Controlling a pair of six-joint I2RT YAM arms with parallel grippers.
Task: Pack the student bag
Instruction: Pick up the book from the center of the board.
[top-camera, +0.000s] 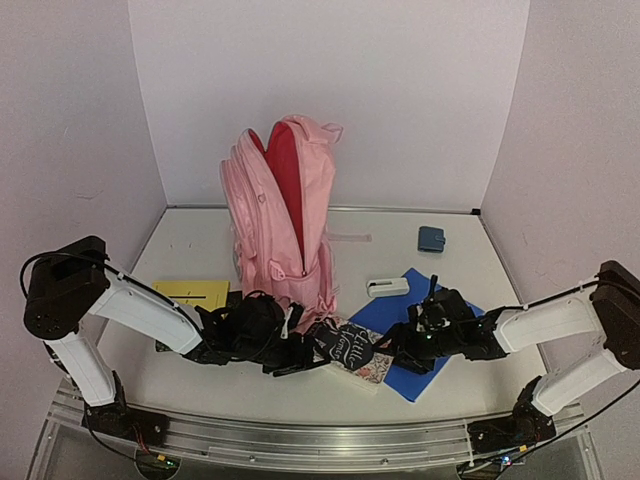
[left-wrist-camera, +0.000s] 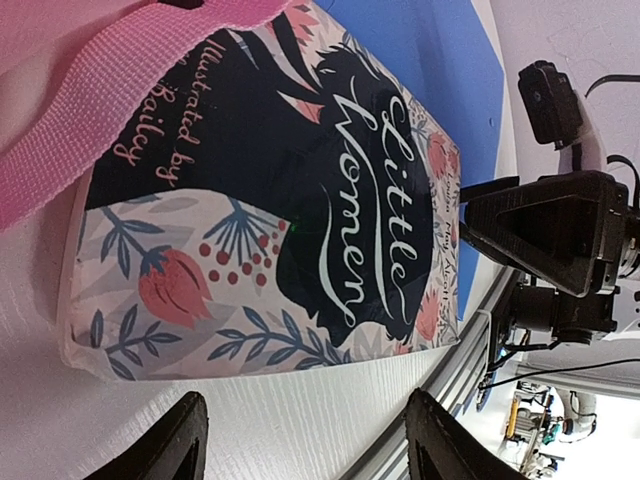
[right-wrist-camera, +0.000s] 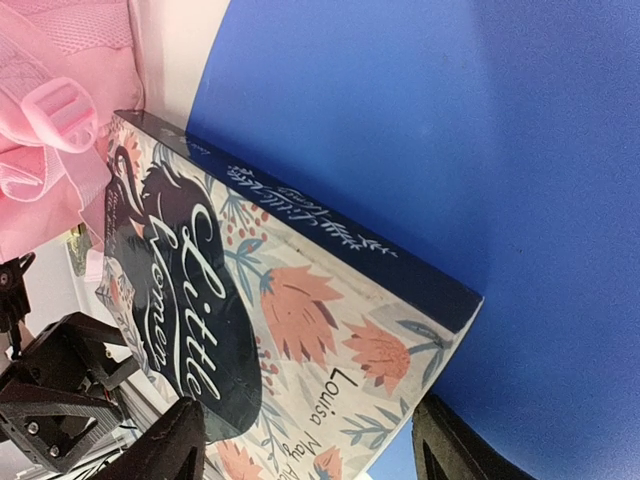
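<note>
The top view looks down from above and behind the near edge of the bench (top-camera: 190, 250), far enough off to take in its whole surface. Each wrist view sits low and very close. The left end effector (left-wrist-camera: 315, 445) shows at its frame's bottom edge, facing the book (left-wrist-camera: 300, 200). The right end effector (right-wrist-camera: 310, 450) shows likewise, facing the book from the opposite side. All three views share the book and the blue sheet (right-wrist-camera: 450, 130).

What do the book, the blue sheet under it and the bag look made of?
Book: paper, printed card cover, probably a satin finish. Blue sheet: smooth, flat, uniform colour; card or plastic, unclear which. Bag: soft pink woven fabric that folds and sags; its strap is ribbed webbing.
</note>
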